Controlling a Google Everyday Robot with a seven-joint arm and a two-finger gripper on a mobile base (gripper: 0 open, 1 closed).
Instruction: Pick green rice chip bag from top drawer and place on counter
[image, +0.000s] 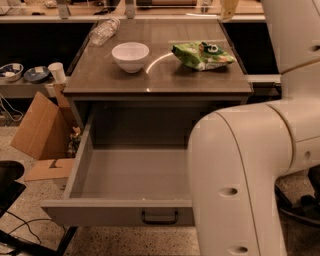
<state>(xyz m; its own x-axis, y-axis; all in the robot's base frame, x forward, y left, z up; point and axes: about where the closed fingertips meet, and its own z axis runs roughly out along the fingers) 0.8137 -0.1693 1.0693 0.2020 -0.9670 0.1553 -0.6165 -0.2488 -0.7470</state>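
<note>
Bag (202, 55) lies on the counter (165, 80), far right, just right of the bowl (130, 55). Gripper (229, 8) hangs at the far edge beyond the bag, apart from it. Wide or narrow, cannot tell. Drawer (115, 214) stands pulled open, near.

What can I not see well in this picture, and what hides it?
Gripper: above the counter's far right corner, mostly cut off by the camera view's top edge.
Top drawer: its right part is hidden behind the robot arm.
Green rice chip bag: its lettering cannot be read.
</note>
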